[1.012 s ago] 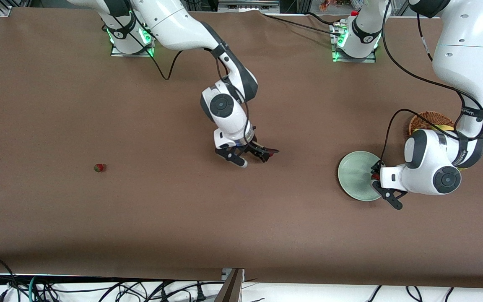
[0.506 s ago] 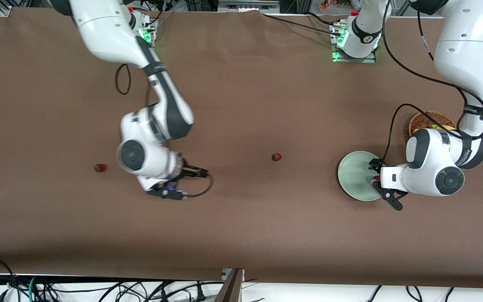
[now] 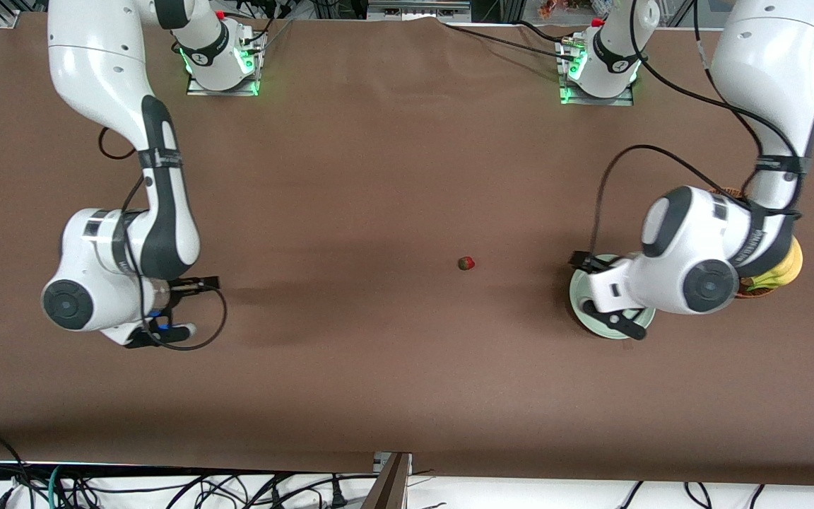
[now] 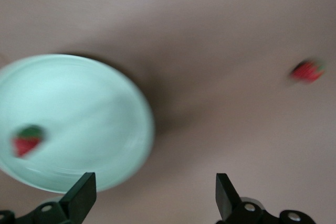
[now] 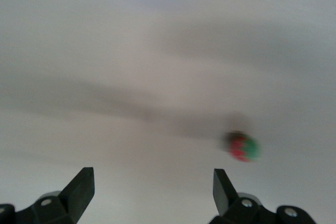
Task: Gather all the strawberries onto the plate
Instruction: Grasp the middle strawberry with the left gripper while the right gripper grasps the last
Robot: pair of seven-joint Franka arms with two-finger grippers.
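Front view: the left gripper [image 3: 608, 292] is seen over the pale green plate [image 3: 579, 305] toward the left arm's end of the brown bench [image 3: 379, 177], with the arm's wrist covering most of the plate. Its fingers [image 4: 81, 198] are spread wide with nothing between them, as the left wrist view shows. In that view one strawberry [image 4: 27, 140] lies in the plate [image 4: 105, 124] near its rim, and a second strawberry [image 4: 306, 71] lies on the bare bench well apart from the plate. The same second strawberry [image 3: 466, 264] is seen in the front view on the bench, between the two grippers and nearer to the plate. A banana [image 3: 781, 272] and part of a wicker basket [image 3: 757, 291] show beside the left arm's wrist.

The right gripper [image 3: 181, 307] is held over the bench toward the right arm's end. Its fingers [image 5: 79, 190] are spread apart and empty. A third strawberry [image 5: 243, 148] is seen on the bench in the right wrist view, near the gripper but not between the fingers; in the front view it is hidden by the arm.
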